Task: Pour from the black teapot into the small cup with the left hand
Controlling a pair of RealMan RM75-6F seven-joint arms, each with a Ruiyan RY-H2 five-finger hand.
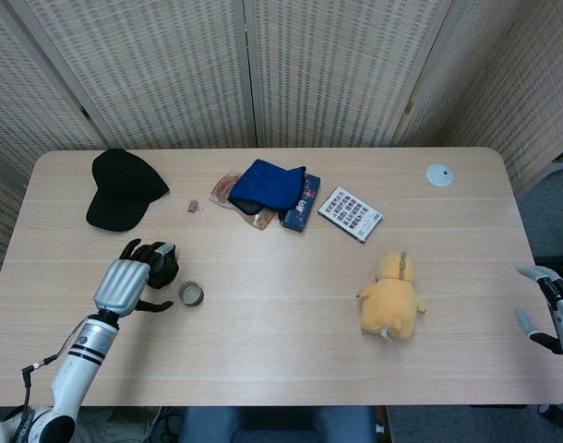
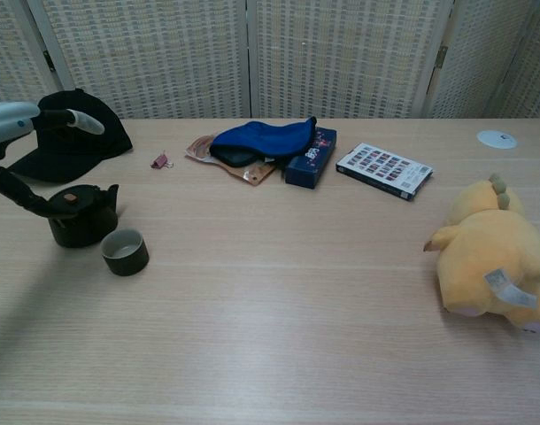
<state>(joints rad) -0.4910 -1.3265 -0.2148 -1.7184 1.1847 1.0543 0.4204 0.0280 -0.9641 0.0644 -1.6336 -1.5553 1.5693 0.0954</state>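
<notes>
Head view: my left hand (image 1: 126, 283) hovers over the black teapot (image 1: 163, 268), fingers spread, nothing gripped; the small cup (image 1: 190, 294) sits just to its right. Right hand (image 1: 551, 309) idles far off, open. Chest view: left fingers (image 2: 71, 118) arch above the pot, thumb low beside it.

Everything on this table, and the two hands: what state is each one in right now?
Black teapot: upright, lid on, not lifted.
Small cup: upright, apparently empty, right beside the teapot.
Left hand: fingers spread over the teapot, holding nothing.
Right hand: open, at the table's edge.
Black cap: lying flat.
Yellow plush toy: lying on the table.
</notes>
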